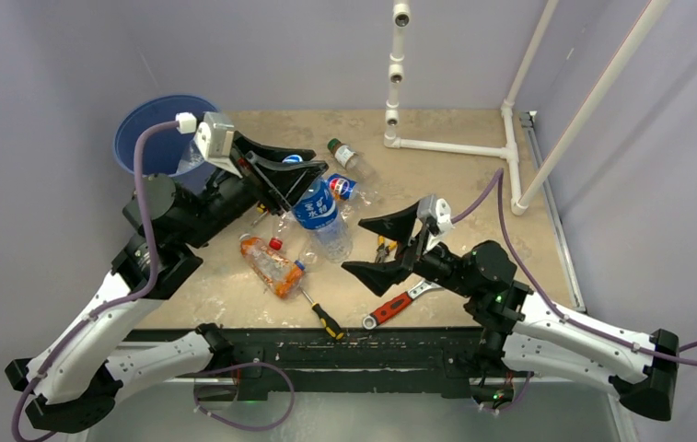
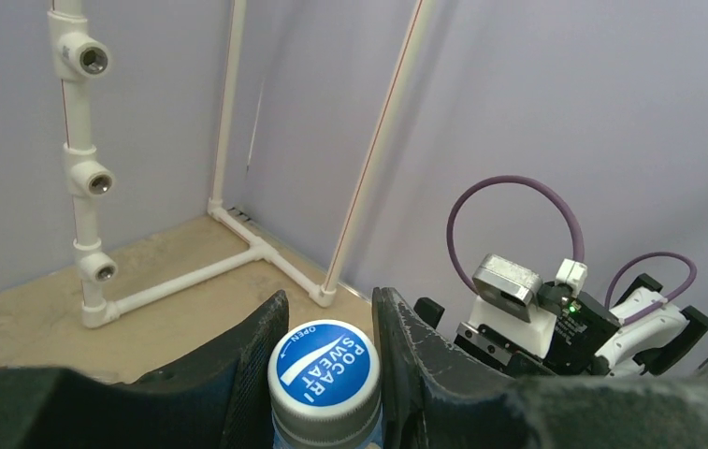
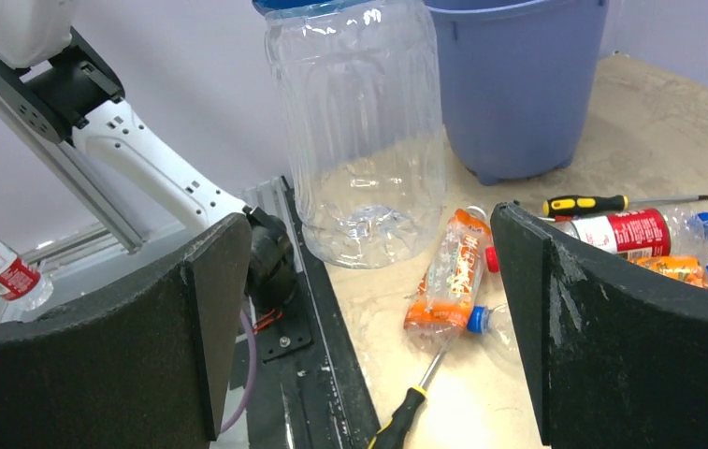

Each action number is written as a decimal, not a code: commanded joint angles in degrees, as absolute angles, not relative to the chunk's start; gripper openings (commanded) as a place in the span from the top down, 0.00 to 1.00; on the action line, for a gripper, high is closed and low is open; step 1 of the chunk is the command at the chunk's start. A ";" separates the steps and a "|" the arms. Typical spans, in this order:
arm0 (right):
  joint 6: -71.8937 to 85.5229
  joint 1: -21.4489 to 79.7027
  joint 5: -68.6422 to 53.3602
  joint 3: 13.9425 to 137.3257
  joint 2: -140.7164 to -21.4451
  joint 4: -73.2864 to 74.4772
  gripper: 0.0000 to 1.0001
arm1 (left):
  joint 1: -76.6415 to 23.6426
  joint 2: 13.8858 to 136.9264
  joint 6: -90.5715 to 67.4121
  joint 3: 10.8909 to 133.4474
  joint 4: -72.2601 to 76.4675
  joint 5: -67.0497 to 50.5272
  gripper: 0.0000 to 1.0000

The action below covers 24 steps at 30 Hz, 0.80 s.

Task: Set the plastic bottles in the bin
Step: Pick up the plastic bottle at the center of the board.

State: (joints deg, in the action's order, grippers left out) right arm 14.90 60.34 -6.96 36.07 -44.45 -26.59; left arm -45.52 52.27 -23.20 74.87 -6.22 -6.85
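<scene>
Bottle with a blue label (image 1: 319, 210) sits just right of the bin (image 1: 156, 124), its blue-and-white cap (image 2: 322, 369) clamped between the left fingers (image 2: 238, 365). The right fingers (image 3: 209, 318) stand wide apart, holding nothing, farther right of the bin, above the worktop (image 1: 455, 184). A crushed orange bottle (image 1: 271, 265) lies between bin and right fingers, with a screwdriver (image 1: 321, 315) just beside it.

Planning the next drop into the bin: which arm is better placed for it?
Left. The left gripper is shut on the blue-labelled bottle, and the bin sits on that arm's side. The right gripper is open, empty and farther away.
</scene>
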 commanded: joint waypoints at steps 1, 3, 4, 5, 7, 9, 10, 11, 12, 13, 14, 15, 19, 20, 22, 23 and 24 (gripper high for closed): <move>14.67 60.29 -7.30 38.70 -45.70 -29.85 0.01 | -45.54 52.36 -25.19 75.36 -4.69 -8.78 1.00; 15.16 60.29 -8.49 39.56 -47.81 -32.42 0.01 | -45.60 53.00 -27.50 74.52 -2.65 -11.53 1.00; 15.16 60.29 -8.74 40.20 -49.02 -33.25 0.01 | -45.61 53.31 -28.64 74.12 -1.65 -12.43 1.00; 15.12 60.29 -8.86 40.96 -50.26 -34.02 0.01 | -45.60 53.46 -29.52 73.69 -1.00 -13.14 1.00; 15.11 60.29 -9.38 41.97 -52.35 -35.42 0.01 | -45.55 53.57 -30.72 72.96 1.27 -13.97 1.00; 15.48 60.29 -10.30 42.51 -53.84 -37.26 0.01 | -45.57 53.58 -31.16 72.69 1.49 -14.02 1.00; 15.67 60.29 -10.63 42.58 -54.53 -38.07 0.01 | -45.60 53.53 -31.41 72.49 1.61 -14.07 1.00; 15.83 60.29 -10.88 42.70 -55.15 -38.71 0.01 | -45.58 53.47 -31.71 72.20 1.89 -14.11 1.00; 15.98 60.29 -11.08 42.83 -55.83 -39.42 0.01 | -45.61 53.41 -32.10 71.78 2.24 -14.33 1.00; 16.07 60.29 -11.42 43.07 -56.46 -39.91 0.03 | -45.57 53.36 -32.46 71.46 2.59 -14.68 1.00; 16.21 60.29 -11.64 43.19 -57.03 -40.32 0.07 | -45.59 53.42 -32.78 71.30 2.83 -14.99 1.00; 16.18 60.29 -11.86 43.35 -57.62 -40.68 0.13 | -45.57 53.51 -32.97 71.23 2.77 -15.36 1.00; 15.89 60.29 -11.40 43.25 -57.73 -40.89 0.41 | -45.54 53.42 -32.64 72.05 0.48 -14.85 0.61; 15.64 60.29 -10.82 42.98 -57.21 -40.76 0.45 | -45.54 53.13 -32.22 72.27 0.14 -14.63 0.46; 14.90 60.29 -9.59 42.49 -55.93 -40.04 0.50 | -45.56 52.33 -31.25 72.90 -2.63 -14.18 0.30; 14.48 60.29 -9.12 42.26 -55.25 -39.37 0.53 | -45.59 51.89 -30.77 73.37 -3.56 -13.67 0.27; 14.04 60.29 -8.62 42.16 -54.60 -38.65 0.54 | -45.59 51.45 -30.19 73.84 -4.32 -13.49 0.26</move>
State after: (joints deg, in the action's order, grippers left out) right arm 15.79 60.42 -11.03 40.82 -57.65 -37.01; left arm -45.50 53.56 -30.96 71.35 -2.28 -13.58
